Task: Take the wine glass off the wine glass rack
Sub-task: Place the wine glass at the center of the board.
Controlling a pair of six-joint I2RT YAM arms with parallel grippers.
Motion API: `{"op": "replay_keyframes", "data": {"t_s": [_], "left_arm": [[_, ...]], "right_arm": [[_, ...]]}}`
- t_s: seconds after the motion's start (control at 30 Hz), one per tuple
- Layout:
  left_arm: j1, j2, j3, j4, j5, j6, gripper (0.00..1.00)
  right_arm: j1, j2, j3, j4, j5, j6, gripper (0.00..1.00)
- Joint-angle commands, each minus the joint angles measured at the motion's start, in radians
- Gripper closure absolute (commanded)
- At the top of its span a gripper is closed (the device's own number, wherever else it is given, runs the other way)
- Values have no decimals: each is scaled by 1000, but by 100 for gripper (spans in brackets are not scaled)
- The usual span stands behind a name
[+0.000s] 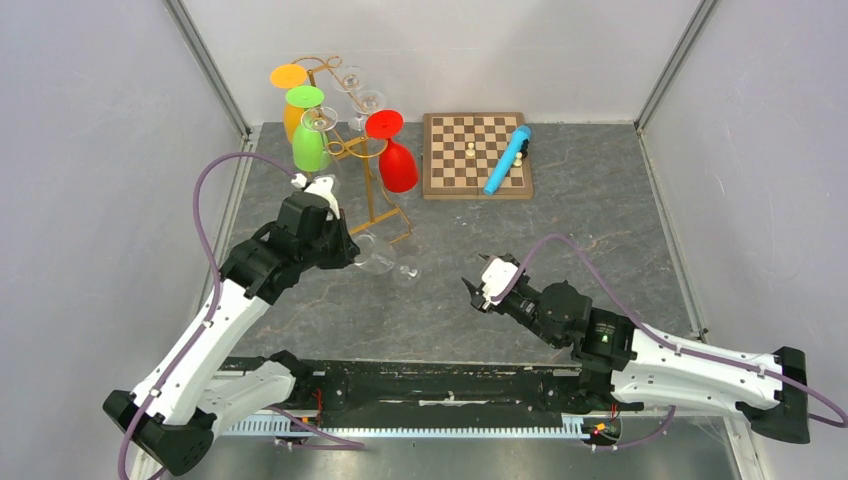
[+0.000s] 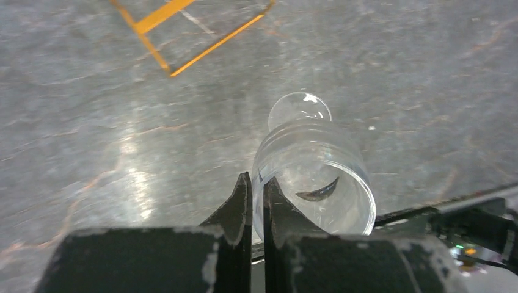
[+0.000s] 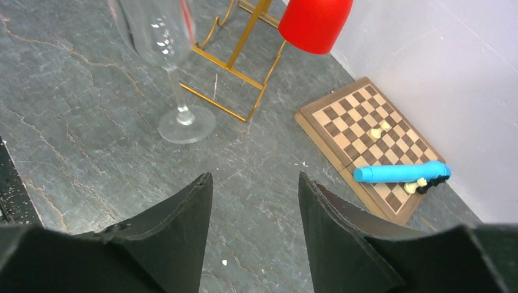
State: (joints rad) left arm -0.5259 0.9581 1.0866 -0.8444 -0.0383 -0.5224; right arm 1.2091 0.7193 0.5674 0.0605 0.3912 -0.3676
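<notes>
The left gripper (image 2: 256, 183) is clamped tight on the rim of the clear wine glass (image 2: 317, 177), one finger inside the bowl and the other outside against its wall, so that finger and a dark curved reflection are all the bowl holds. The right gripper (image 3: 255, 183) stands about halfway open with nothing between its fingers, pointing over bare tabletop (image 1: 600, 250) near the middle of the near edge. The wine glass is off the wine glass rack (image 1: 370, 150): it is held tilted just in front of the rack's rectangular wire base, left of the tabletop's centre. From the right wrist its round foot is seen held in the air above the surface. That view also shows the stem and foot, which the left wrist view reduces to a small disc seen past the bowl. Only the left wrist view shows the pinch on the rim; in the top view the gripper body hides it. The top view alone shows the whole rack in the far left corner, with a red glass (image 1: 398, 168), a green glass (image 1: 310, 145) and an orange glass (image 1: 290, 110) hanging bowl-down among clear ones. At the far edge, right of the rack, a chessboard (image 1: 450, 170) carries a blue cylinder (image 1: 508, 160) and a few chess pieces (image 1: 470, 150).
</notes>
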Motion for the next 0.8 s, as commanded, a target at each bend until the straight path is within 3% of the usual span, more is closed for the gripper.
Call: {"op": "replay_keyframes", "data": {"t_s": [0.0, 0.33, 0.77], "left_arm": [[-3, -13, 62, -106, -209, 92, 98], [14, 27, 65, -182, -402, 153, 98], [184, 123, 99, -148, -362, 184, 98]], "right_arm": [[6, 21, -9, 57, 73, 65, 43], [7, 80, -16, 72, 91, 131, 39], [4, 97, -47, 127, 42, 148, 38]]}}
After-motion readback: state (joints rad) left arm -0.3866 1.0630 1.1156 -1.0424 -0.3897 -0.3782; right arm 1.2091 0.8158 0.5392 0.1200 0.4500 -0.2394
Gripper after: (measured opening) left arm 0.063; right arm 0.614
